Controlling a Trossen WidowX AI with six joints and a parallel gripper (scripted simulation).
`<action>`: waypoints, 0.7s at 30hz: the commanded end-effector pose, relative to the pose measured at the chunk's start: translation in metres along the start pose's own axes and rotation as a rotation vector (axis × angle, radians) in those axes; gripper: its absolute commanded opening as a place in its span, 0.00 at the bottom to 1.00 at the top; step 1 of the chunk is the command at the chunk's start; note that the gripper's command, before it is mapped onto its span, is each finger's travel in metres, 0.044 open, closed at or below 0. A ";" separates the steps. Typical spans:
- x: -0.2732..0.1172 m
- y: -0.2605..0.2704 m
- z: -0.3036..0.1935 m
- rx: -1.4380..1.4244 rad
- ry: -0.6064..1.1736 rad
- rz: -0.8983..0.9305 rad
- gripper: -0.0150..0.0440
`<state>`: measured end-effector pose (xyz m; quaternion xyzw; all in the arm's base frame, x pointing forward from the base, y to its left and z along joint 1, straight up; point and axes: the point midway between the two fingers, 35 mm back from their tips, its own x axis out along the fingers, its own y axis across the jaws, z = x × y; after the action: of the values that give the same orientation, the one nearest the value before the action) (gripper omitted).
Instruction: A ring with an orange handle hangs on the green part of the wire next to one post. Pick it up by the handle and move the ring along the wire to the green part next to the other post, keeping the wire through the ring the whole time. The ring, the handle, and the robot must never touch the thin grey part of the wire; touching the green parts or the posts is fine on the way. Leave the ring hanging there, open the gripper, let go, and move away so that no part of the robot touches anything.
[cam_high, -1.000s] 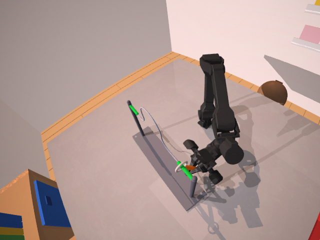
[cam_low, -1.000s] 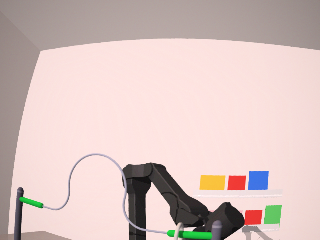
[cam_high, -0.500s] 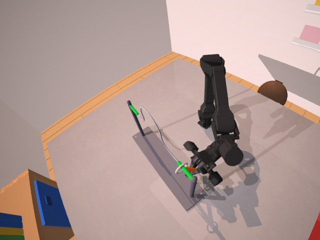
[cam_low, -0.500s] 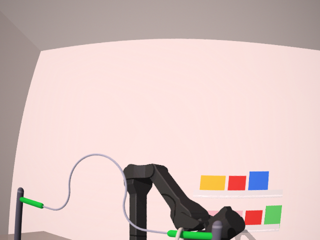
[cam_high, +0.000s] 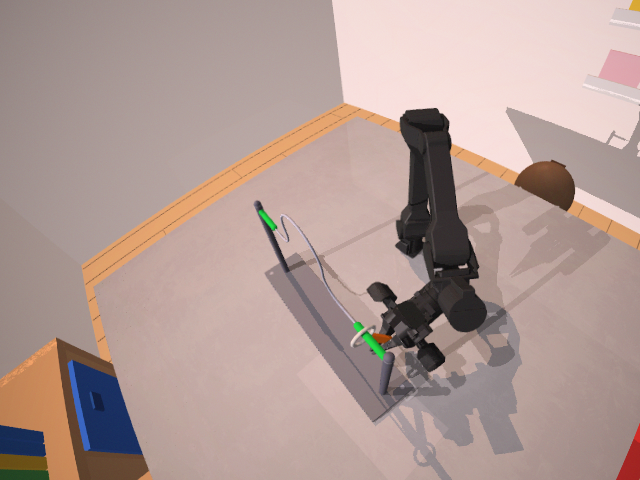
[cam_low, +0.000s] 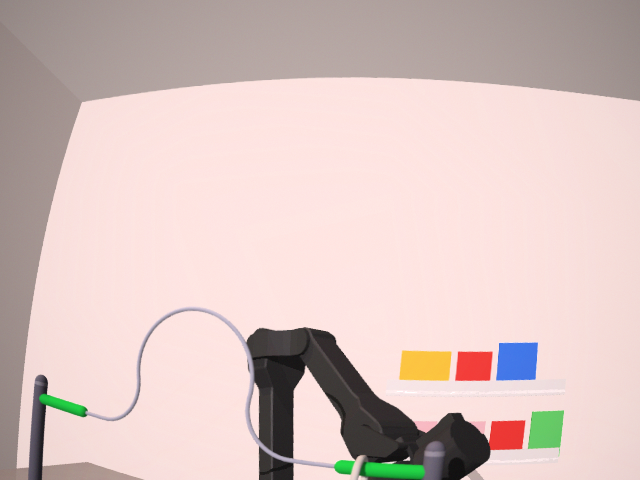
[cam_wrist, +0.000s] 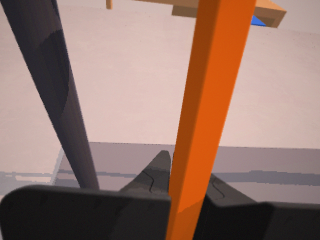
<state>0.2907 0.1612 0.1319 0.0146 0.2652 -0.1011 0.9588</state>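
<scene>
no readable text, labels or numbers – none on anything in view

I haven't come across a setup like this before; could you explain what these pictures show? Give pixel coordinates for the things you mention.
The machine is a black robot arm (cam_high: 448, 206) (cam_low: 275, 423) with one gripper (cam_wrist: 169, 158). The top picture looks down from above, the exterior one looks at the arm across the wire, and the wrist one looks out past the gripper's fingers.

A flat grey base (cam_high: 330, 320) on the surface carries two posts (cam_high: 385, 376) (cam_low: 35, 439) (cam_wrist: 55, 90), joined by a wavy wire (cam_high: 319, 260) (cam_low: 192, 308) with green end parts. A pale ring (cam_high: 354, 341) (cam_low: 357, 469) encircles the green part by one post. The gripper is shut on its orange handle (cam_high: 381, 337) (cam_wrist: 212, 85).
</scene>
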 end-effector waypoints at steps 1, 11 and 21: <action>0.000 0.000 0.000 0.000 0.000 0.000 0.09; -0.002 0.000 0.000 0.000 0.001 0.000 0.53; -0.039 0.001 -0.002 0.003 0.006 -0.003 0.53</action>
<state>0.2634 0.1671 0.1395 0.0064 0.2750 -0.1031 0.9559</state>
